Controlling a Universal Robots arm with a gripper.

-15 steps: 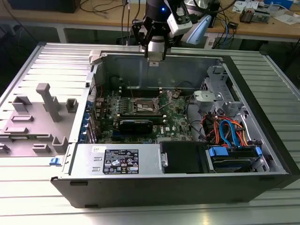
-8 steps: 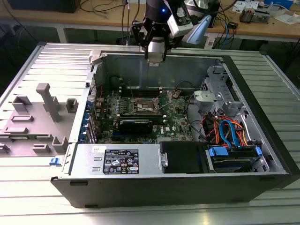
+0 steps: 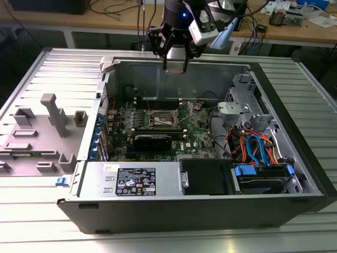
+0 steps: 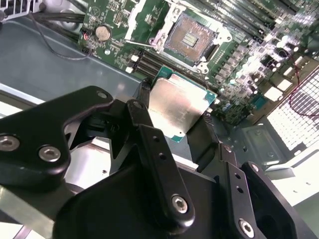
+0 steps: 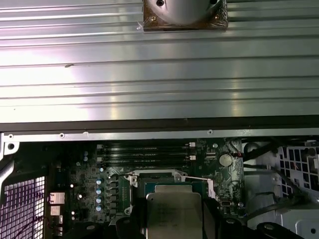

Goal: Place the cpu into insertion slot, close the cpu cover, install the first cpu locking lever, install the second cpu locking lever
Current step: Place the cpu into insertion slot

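The hand (image 4: 175, 108) is closed on the cpu (image 4: 185, 97). Its two black fingers (image 4: 144, 94) pinch opposite edges, and in both wrist views the dull silver lid is turned to the camera with a green rim around it. There may be faint print on the lid, but it is too blurred to read. The cpu hangs in the air, clear of the green circuit board (image 3: 202, 132). In the exterior view the hand sits at the upper middle of the frame, over the far wall of the open computer case (image 3: 210, 213), which lies on a ribbed metal desk (image 3: 37, 226).

The insertion slot (image 4: 192, 36) is bare, with its dark pin field showing inside a silvery rim. In the exterior view it lies near the middle of the frame. The cpu cover (image 4: 143, 22) seems to be swung up off the slot at one side, though the angle leaves this unsure. Long black memory slots (image 5: 144, 148) run beside the slot, and a round coin battery (image 4: 102, 33) sits on the board nearby.

At the lower middle of the exterior view a grey power supply (image 3: 168, 182) carries a black-and-white label (image 3: 136, 183) crowded with small print, none of it legible. A small white sticker (image 3: 111, 167) sits beside the label. At the lower right, blue and orange cables (image 3: 258, 145) run above a drive with blue tabs (image 3: 260, 174). At the frame's left a grey fixture (image 3: 52, 113) stands on the desk
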